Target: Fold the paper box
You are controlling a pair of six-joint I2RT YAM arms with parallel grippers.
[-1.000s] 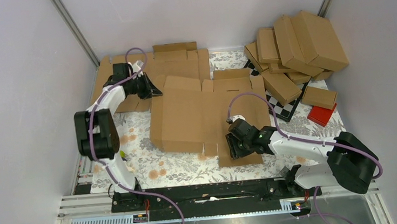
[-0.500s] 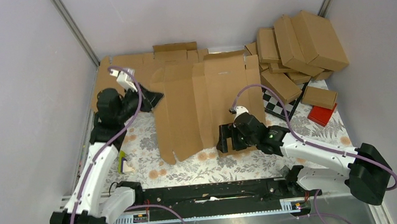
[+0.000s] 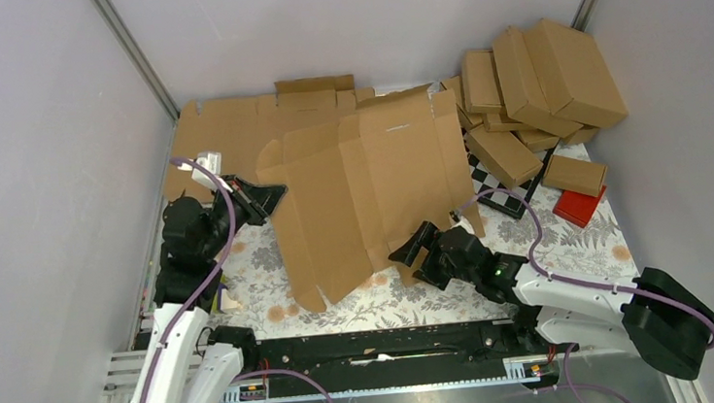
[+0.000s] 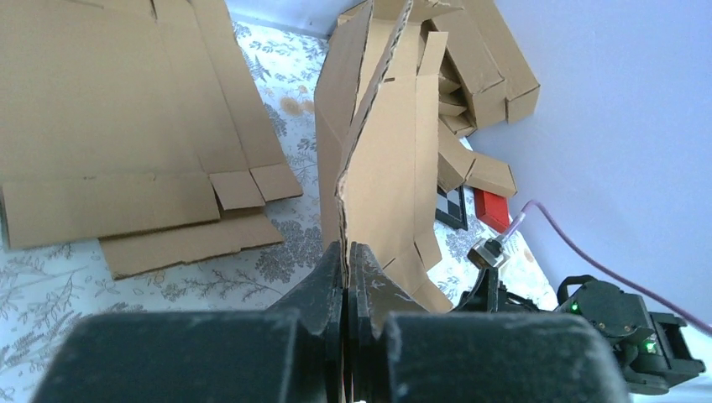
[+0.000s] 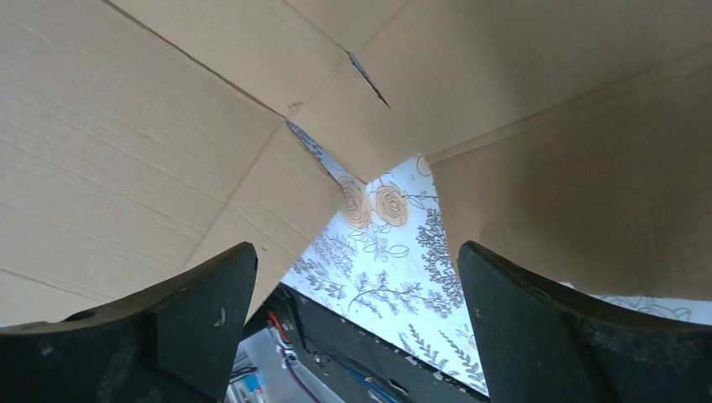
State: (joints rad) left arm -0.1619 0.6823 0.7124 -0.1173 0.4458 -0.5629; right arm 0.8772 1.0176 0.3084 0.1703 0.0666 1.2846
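The paper box (image 3: 371, 186) is a large brown die-cut cardboard sheet, lifted and tilted steeply over the middle of the table. My left gripper (image 3: 270, 197) is shut on its left edge; in the left wrist view the jaws pinch the sheet's thin edge (image 4: 346, 252), and the sheet (image 4: 386, 159) rises away from them. My right gripper (image 3: 414, 252) is open over the sheet's lower right corner. In the right wrist view its fingers (image 5: 193, 302) stand wide apart with the cardboard's upper face below them and nothing between them.
More flat cardboard sheets (image 3: 240, 129) lie at the back left. A pile of folded brown boxes (image 3: 538, 83) stands at the back right over a checkered board (image 3: 504, 196), with a small red block (image 3: 578, 206) beside it. The floral cloth (image 3: 274, 296) covers the table.
The sheet has gone from lying flat to raised and tilted. My left arm pulled back toward the near left with the sheet's edge. My right gripper let go, moving up a little over the lower corner.
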